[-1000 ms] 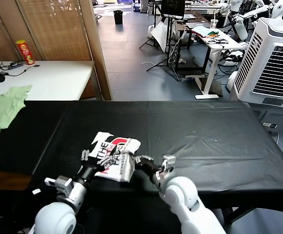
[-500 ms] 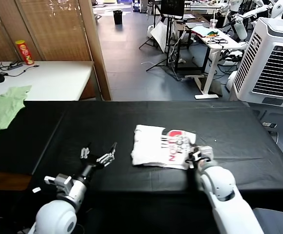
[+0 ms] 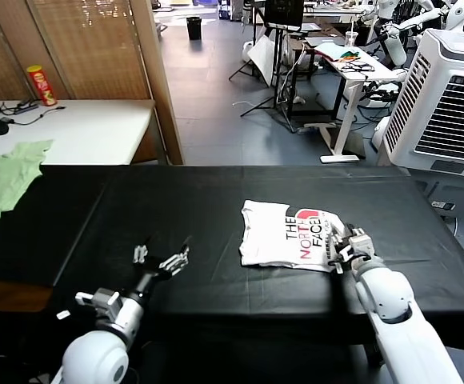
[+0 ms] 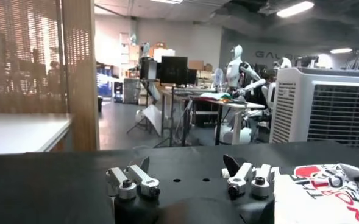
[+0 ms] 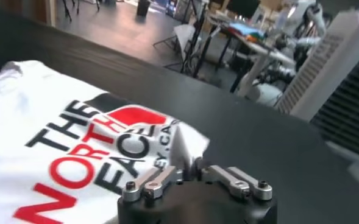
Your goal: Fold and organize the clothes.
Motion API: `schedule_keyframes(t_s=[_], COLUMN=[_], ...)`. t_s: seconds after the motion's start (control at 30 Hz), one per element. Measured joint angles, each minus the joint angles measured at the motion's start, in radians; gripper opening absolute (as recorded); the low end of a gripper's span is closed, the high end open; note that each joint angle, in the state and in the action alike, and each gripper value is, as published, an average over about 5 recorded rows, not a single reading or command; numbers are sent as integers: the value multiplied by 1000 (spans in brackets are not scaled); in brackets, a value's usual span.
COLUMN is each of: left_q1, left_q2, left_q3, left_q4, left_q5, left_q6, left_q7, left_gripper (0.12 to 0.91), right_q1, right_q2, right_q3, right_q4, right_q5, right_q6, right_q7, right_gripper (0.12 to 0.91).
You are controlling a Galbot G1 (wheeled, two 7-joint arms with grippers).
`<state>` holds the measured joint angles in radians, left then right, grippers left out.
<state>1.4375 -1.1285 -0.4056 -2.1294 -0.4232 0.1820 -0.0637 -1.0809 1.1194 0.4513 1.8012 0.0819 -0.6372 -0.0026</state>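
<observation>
The white T-shirt (image 3: 284, 234) with black-and-red "THE NORTH FACE" lettering lies folded on the black table (image 3: 216, 192), right of centre. My right gripper (image 3: 341, 245) is at the shirt's right edge, opening beside a raised fold of the cloth; the right wrist view shows the fold next to its jaws (image 5: 188, 169) and the lettering facing up (image 5: 75, 143). My left gripper (image 3: 165, 258) is open and empty, raised over the table's front left, well left of the shirt. In the left wrist view it (image 4: 188, 165) is spread wide, with the shirt (image 4: 325, 192) off to one side.
A pale green garment (image 3: 0, 180) hangs over the table's far left end. Behind it is a white table (image 3: 88, 128) with a red can (image 3: 42, 84). A large white air cooler (image 3: 448, 96) stands at the back right.
My right gripper has dragged the folded shirt from the front left to right of centre and turned it. My left gripper stays open at the front left.
</observation>
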Motion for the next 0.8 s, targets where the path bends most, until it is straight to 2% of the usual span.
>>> schedule_keyframes(t_s=[0.07, 0.13, 0.23, 0.4, 0.5, 0.57, 0.7, 0.8], left_q1=[0, 2, 11, 31, 50, 68, 114, 150], left_q2=[0, 5, 15, 36, 51, 60, 68, 65], left_q3=[0, -1, -7, -13, -10, -14, -35, -45], left_q4=[4, 11, 23, 27, 7, -14, -54, -66], left_q5=[3, 3, 2, -5, -17, -24, -25, -21], left_q6=[1, -9, -45, -60, -36, -19, -9, -15], left_q7=[-1, -6, -27, -76, -131, -155, -174, -179], left_gripper=[798, 798, 798, 798, 798, 798, 798, 798], right_q1=[-17, -40, -79, -158, -219, -268, -381, -450], right_q2=[-10, -14, -11, 1, 3, 6, 14, 15], right_q3=[10, 22, 39, 66, 81, 88, 102, 111], right_q4=[16, 43, 93, 185, 239, 273, 337, 358], right_q5=[27, 74, 150, 234, 253, 256, 252, 224], right_q6=[5, 29, 83, 163, 217, 258, 325, 336], right_q7=[3, 23, 61, 108, 120, 125, 133, 132], right_gripper=[605, 704, 783, 797, 798, 798, 798, 798])
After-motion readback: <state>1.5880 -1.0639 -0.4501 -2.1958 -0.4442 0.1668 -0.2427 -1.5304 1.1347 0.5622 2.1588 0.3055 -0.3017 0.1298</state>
